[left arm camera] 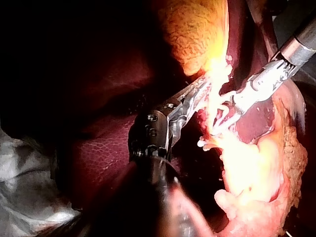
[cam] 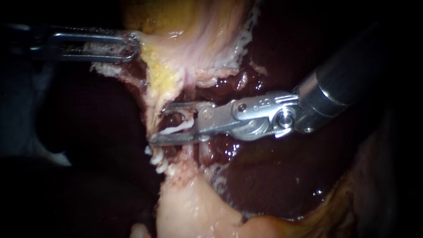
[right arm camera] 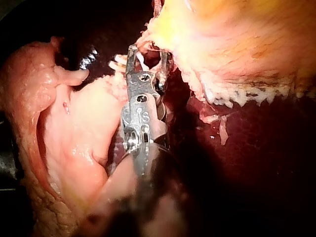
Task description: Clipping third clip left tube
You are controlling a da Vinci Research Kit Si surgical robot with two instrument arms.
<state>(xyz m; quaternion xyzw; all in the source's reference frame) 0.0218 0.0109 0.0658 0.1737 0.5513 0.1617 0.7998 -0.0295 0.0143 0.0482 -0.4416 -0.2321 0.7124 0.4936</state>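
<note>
Dark red liver (cam: 273, 176) fills the background, wet and glistening, with the yellow gallbladder (cam: 150, 13) above and a pale lump (cam: 189, 207) of tissue below. Between these two runs the tube (cam: 172, 120), a thin pinkish strand stretched roughly upright. The left instrument (cam: 134, 47) has its jaws clamped on the gallbladder's ragged pale edge and holds it up and aside, which looks to be what keeps the tube taut. The right instrument (cam: 157, 123) comes across from the upper right. Its jaws stand apart, one on each side of the tube, with a white clip (cam: 181, 127) lying in the gap between them. I cannot tell whether the tube sits fully inside the clip's bend. Just below the lower jaw, two white clips (cam: 156, 159) already sit side by side on the same strand. The tube looks soft, slick and easily torn, so it should be taken square across and not dragged sideways. The bare stretch above the seated clips seems the place to close, with the jaw tips past the far side, so the clip spans the full width. Too much pull from the left instrument could thin or rip the strand.
</note>
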